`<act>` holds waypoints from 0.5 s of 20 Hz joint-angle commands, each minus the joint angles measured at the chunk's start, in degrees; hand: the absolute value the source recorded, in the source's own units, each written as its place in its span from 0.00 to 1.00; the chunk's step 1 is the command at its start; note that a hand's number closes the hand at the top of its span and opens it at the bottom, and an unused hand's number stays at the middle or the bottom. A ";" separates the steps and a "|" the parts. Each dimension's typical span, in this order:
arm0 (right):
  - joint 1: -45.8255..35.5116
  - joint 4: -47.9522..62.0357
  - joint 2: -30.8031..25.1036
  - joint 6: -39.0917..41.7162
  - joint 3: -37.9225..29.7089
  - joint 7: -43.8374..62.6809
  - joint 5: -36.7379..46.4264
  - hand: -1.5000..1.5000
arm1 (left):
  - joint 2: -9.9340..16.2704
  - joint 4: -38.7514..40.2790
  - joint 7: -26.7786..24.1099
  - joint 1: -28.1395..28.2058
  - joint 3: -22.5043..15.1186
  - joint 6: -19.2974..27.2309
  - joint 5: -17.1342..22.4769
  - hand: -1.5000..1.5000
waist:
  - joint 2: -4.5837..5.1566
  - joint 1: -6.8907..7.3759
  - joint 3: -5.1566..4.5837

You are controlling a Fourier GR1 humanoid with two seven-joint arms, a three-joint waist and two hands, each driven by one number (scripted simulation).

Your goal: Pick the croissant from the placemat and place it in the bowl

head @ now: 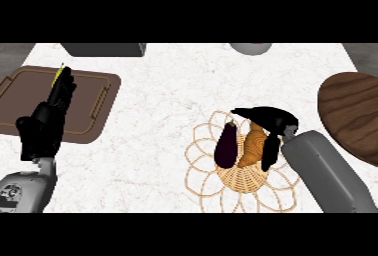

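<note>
placemat [244,185]: woven wicker | counter [162,100]: white marble, smooth | bowl [354,115]: dark wood | eggplant [226,146]: glossy

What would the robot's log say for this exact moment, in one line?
phase: grasping | right hand: curling round croissant on placemat | eggplant: beside | left hand: open, resting

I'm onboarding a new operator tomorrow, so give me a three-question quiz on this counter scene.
1. True or false: the croissant already lies in a bowl.
2. Which hand is at the croissant? A) left hand B) right hand
3. What dark thing lies beside the croissant on the woven placemat?

Key:
1. False, it is on the placemat.
2. B; the left hand rests open over the brown tray.
3. An eggplant.
</note>
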 commanded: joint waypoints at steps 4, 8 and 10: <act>1.14 5.12 -0.36 -2.47 2.22 -9.12 7.37 1.00 | -1.40 -0.65 2.17 -1.79 1.42 -0.33 -1.97 0.50 | -0.01 -0.10 0.01; 2.35 8.26 1.84 -9.55 2.79 -13.54 11.43 1.00 | -1.27 -1.08 1.89 -1.66 2.49 -1.68 -1.87 0.50 | -0.01 -0.06 0.02; 3.89 1.99 2.08 -5.77 2.06 -10.79 10.71 1.00 | -3.44 2.55 -2.33 -0.34 1.65 -1.31 -3.05 0.50 | -0.08 -0.43 -0.01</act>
